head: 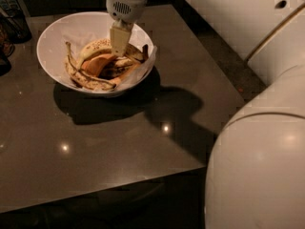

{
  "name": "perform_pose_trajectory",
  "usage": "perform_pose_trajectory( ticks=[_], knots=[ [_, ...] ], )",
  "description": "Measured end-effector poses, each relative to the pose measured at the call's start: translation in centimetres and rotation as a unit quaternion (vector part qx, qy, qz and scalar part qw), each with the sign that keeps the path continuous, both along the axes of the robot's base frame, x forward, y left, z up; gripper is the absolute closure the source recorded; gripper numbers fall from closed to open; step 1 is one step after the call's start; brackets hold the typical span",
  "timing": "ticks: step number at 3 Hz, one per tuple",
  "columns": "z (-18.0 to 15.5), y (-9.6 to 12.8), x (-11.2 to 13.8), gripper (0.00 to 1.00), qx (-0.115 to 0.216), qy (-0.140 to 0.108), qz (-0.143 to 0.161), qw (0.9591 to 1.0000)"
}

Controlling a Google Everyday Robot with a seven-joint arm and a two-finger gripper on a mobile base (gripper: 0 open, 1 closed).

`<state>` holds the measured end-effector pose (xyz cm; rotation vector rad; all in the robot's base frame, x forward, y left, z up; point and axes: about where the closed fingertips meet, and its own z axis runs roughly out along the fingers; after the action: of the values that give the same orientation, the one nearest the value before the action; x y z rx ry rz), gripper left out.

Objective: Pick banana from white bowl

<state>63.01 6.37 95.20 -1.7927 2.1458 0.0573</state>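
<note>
The white bowl with its paper lining stands at the far left of the dark table. In it lies the freckled pale-yellow banana, curved along the back of the pile. Smoother orange-yellow bananas and a thin blackened banana lie below it. My gripper hangs down at a slight tilt over the bowl. Its tip is over the freckled banana, at the top of the pile. Whether it touches the fruit is not visible.
My white arm fills the right side and casts a shadow on the dark table. Dark objects stand at the left edge beside the bowl. The table's front edge runs along the bottom and its right edge by the arm.
</note>
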Motion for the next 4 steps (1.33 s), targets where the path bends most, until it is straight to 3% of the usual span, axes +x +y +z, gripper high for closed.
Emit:
perform_pose_trajectory(
  ticks=[1,2,3,4],
  knots=[
    [1.8,-1.1,-2.4,1.00,0.037,0.001,-0.001,0.9993],
    [3.2,-3.6,-4.5,1.00,0.077,0.004,-0.016,0.9969],
    [3.2,-3.6,-4.5,1.00,0.077,0.004,-0.016,0.9969],
    [4.1,-5.0,-6.2,1.00,0.098,-0.001,-0.017,0.9951]
  ],
)
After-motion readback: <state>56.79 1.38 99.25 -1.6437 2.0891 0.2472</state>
